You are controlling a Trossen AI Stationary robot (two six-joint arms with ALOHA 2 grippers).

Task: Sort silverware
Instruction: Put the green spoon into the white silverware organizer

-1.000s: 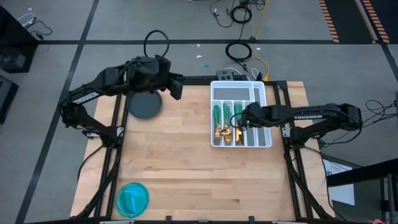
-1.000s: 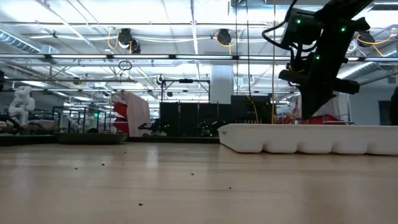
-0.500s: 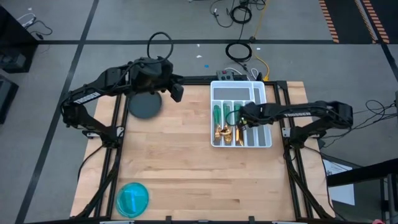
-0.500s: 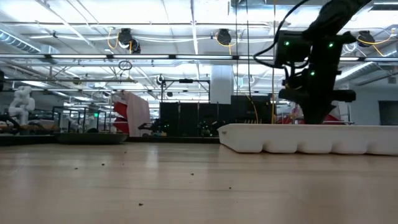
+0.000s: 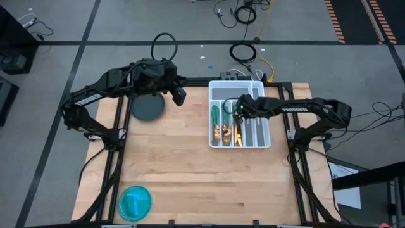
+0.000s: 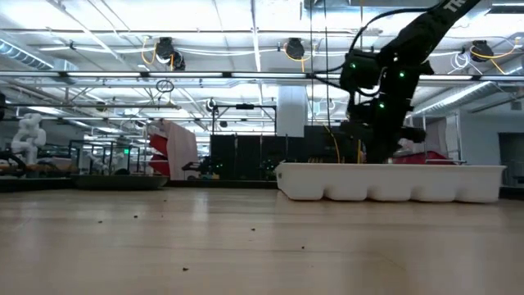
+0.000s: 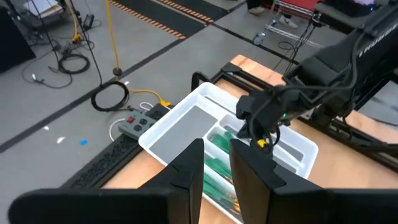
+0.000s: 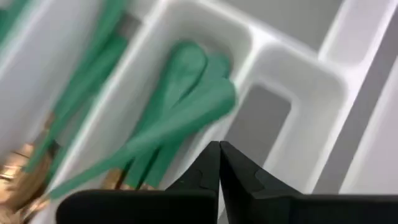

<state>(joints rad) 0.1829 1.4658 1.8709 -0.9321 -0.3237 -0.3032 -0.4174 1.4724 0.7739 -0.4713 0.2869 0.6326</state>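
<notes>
The white tray lies flat on the table at the far right, also seen in the low view. The silverware lies in its long compartments, green handles toward the far side and gold heads toward the near side. My right gripper is shut and reaches down into the tray among the handles; in the low view the tray's rim hides its fingertips. My left gripper hangs high over the table's far left, open, with nothing between its fingers. My right gripper's shut fingers slant down into the tray from the table's right side. They stand at the wall between two compartments, beside the green handles. I cannot see whether the tips press on that wall. The tray stays flat on the table.
A dark round plate sits at the far left, below my left arm. A blue round dish lies at the near left corner. A power strip and cables lie just beyond the table's far edge. Bare wood fills the middle.
My right gripper, still shut, has gone toward the table's left and far edges and sunk lower into the tray. The whole tray has slid with it a short way toward the left and far edges, staying flat with the silverware inside.
</notes>
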